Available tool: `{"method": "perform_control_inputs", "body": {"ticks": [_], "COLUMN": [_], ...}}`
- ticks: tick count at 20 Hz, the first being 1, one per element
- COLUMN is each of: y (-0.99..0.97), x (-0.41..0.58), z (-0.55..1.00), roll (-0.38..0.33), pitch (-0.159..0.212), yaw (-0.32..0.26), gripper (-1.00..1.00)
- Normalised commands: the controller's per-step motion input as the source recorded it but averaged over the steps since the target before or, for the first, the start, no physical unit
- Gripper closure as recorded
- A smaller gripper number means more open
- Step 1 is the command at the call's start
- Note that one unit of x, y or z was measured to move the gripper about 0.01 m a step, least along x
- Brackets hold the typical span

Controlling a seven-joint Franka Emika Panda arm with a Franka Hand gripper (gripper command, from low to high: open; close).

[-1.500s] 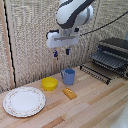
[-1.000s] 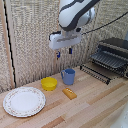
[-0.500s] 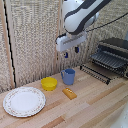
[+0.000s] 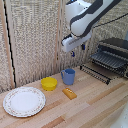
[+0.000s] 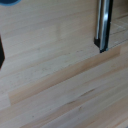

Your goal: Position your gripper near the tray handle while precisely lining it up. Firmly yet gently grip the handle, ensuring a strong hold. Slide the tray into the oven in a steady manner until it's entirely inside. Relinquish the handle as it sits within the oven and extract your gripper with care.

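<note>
On the wooden table point(image 4: 95, 102) lie a white plate point(image 4: 24, 101), a yellow bowl point(image 4: 49, 83), a blue mug point(image 4: 68, 76) and a small orange block point(image 4: 69, 93). The bowl is just beside the mug.

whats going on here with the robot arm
A white-and-black robot arm holds its end effector in the air above the wooden table, holding nothing. It hangs over bare table beside the blue mug, short of the oven at the exterior view's right. The wire tray sticks out of the oven's front, its handle untouched. A yellow bowl, a small orange block and a white plate sit unused.
</note>
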Motion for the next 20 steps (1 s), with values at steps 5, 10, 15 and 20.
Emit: {"method": "perform_control_inputs", "body": {"ticks": [5,10,15,20], "y": [-0.42,-0.41,-0.45,-0.47], "x": [0.0,0.0,0.006,0.03], "z": [0.0,-0.01,-0.1,-0.19], "roll": [-0.278,-0.274,-0.26,-0.258], "pitch": [-0.045,-0.032,-0.006,0.002], "yaw": [0.113,0.12,0.126,0.12], "gripper": [-1.0,-1.0,-1.0,-1.0]}}
